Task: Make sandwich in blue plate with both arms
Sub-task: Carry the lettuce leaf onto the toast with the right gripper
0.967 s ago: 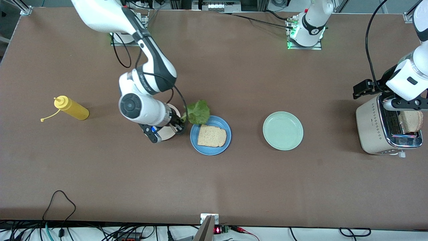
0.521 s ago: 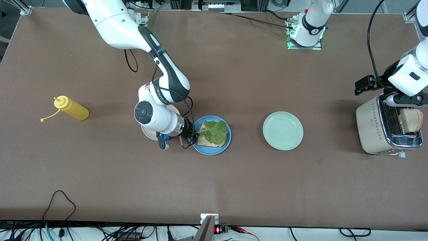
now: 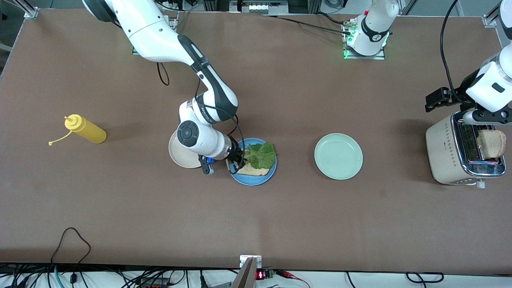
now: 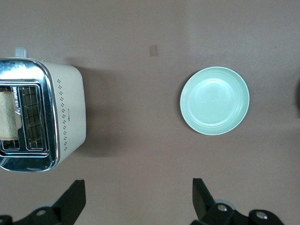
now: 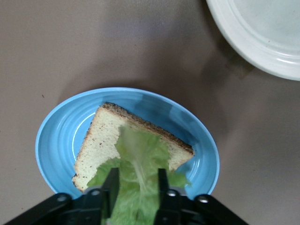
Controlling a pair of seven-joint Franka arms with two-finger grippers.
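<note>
Hovering over the toaster (image 3: 460, 154) at three o'clock, the left gripper (image 4: 138, 201) waits, jaws wide. Centre table, the right gripper (image 5: 137, 187) has narrow jaws around the lettuce leaf (image 3: 262, 155), draped on toast (image 5: 112, 140) in the blue plate (image 3: 242, 179).

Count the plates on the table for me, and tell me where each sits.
3. The blue plate holds the toast slice and lettuce; the cream plate lies beside it, toward the right arm's end; the pale green plate toward the left arm's end.
</note>
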